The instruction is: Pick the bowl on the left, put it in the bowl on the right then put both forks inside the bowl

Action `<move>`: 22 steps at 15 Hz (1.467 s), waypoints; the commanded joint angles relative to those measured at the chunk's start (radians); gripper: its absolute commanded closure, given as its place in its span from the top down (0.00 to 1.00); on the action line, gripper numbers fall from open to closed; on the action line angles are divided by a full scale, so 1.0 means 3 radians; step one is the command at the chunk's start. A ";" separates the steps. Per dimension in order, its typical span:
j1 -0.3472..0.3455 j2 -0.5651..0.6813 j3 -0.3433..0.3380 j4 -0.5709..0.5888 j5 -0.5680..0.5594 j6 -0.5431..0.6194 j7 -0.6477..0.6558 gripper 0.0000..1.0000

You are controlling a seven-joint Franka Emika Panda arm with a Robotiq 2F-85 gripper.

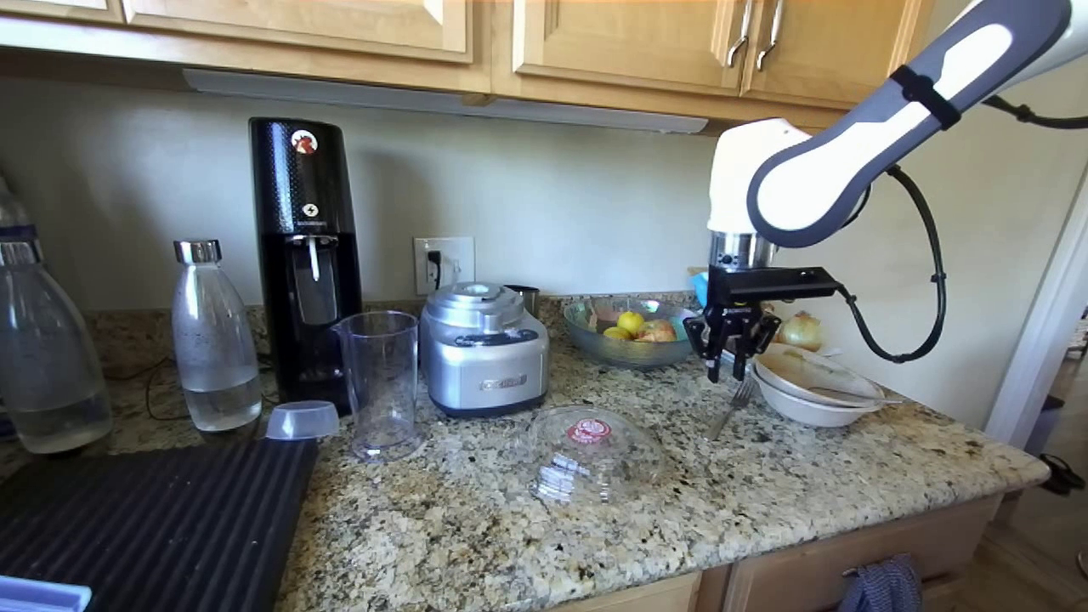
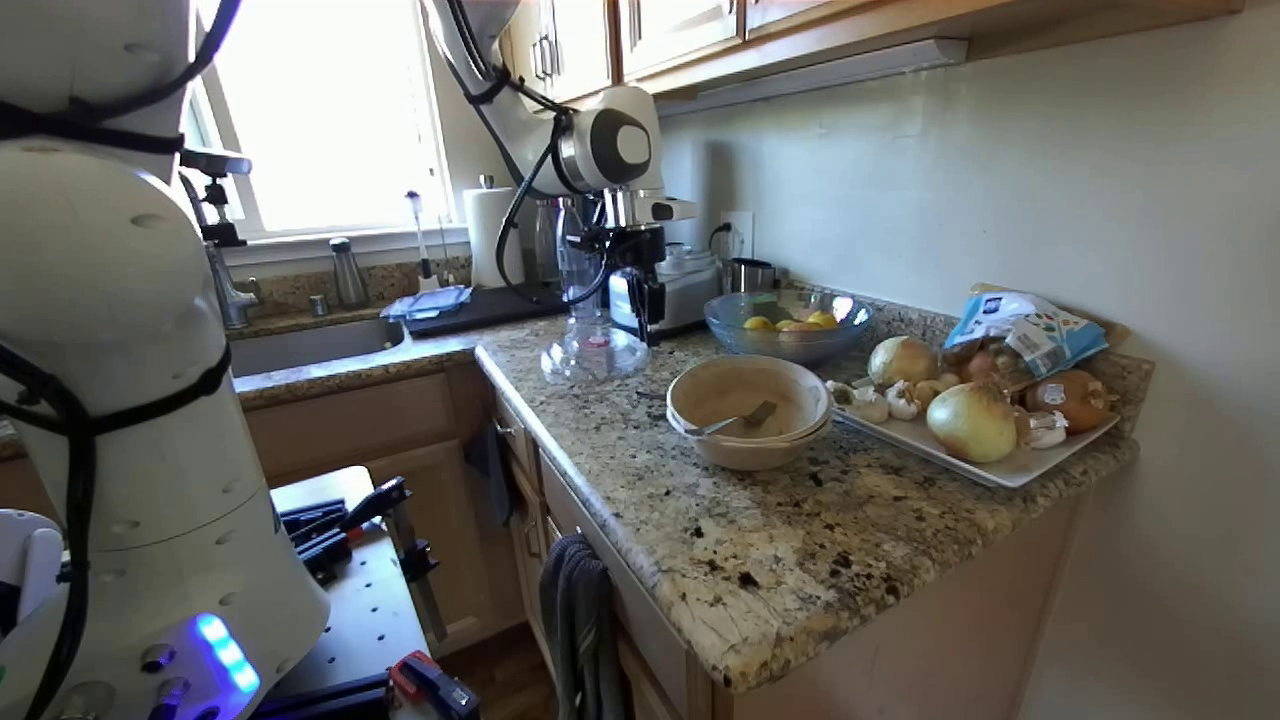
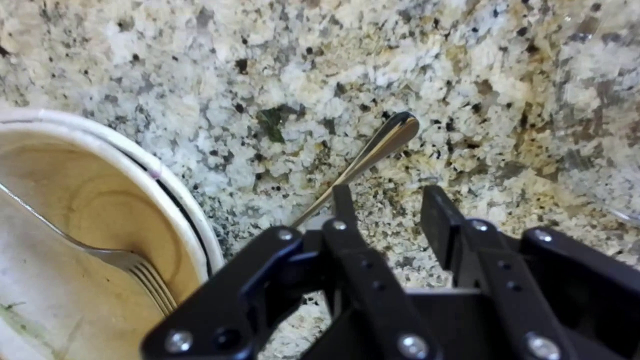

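Robot gripper (image 3: 387, 198) hangs above loose fork (image 3: 372, 151) on crowded counter (image 1: 510, 544)

In the kitchen, a white arm (image 1: 875, 136) reaches over speckled stone, the gripper's fingers spread and the counter showing between them. Just beside the loose fork, an upper bowl (image 2: 715, 385) sits inside a lower bowl (image 2: 750, 458), and a second fork (image 3: 112, 256) rests in the top one, its handle end out over the rim. The loose fork's tines face this stack; whether they touch it, I cannot tell. In the wrist view a finger hides part of its handle.

Neighbors crowd in. A clear dome (image 1: 612, 450) with a red label (image 1: 589, 431) stands near, on the handle side. A glass bowl (image 1: 625, 355) of fruit (image 1: 631, 322) sits closer to the wall (image 1: 544, 204), and a white plate (image 2: 1030, 462) of onions (image 2: 970, 422) and garlic (image 2: 902, 402) lies right by the bowls, a blue-and-white bag (image 2: 1040, 335) on the wall side. Farther along stand a silver food processor (image 1: 486, 361), a clear cup (image 1: 384, 374), a black drinks machine (image 1: 302, 204) and a capped bottle (image 1: 212, 340), well apart from both forks. A towel (image 2: 580, 620) hangs below the counter's edge.
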 commanded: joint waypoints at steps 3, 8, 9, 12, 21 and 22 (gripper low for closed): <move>0.0035 0.0072 -0.0159 -0.0119 -0.0051 0.0375 0.0893 0.83; 0.0042 0.0297 -0.0318 -0.0068 -0.0095 0.0585 0.1374 1.00; 0.0047 0.0332 -0.0343 -0.0061 -0.0099 0.0607 0.1439 1.00; 0.0050 0.0461 -0.0377 -0.0033 -0.0066 0.0684 0.1534 1.00; 0.0054 0.0670 -0.0401 -0.0019 0.0043 0.0913 0.1596 0.64; 0.0054 0.0678 -0.0406 -0.0026 0.0058 0.0940 0.1589 0.56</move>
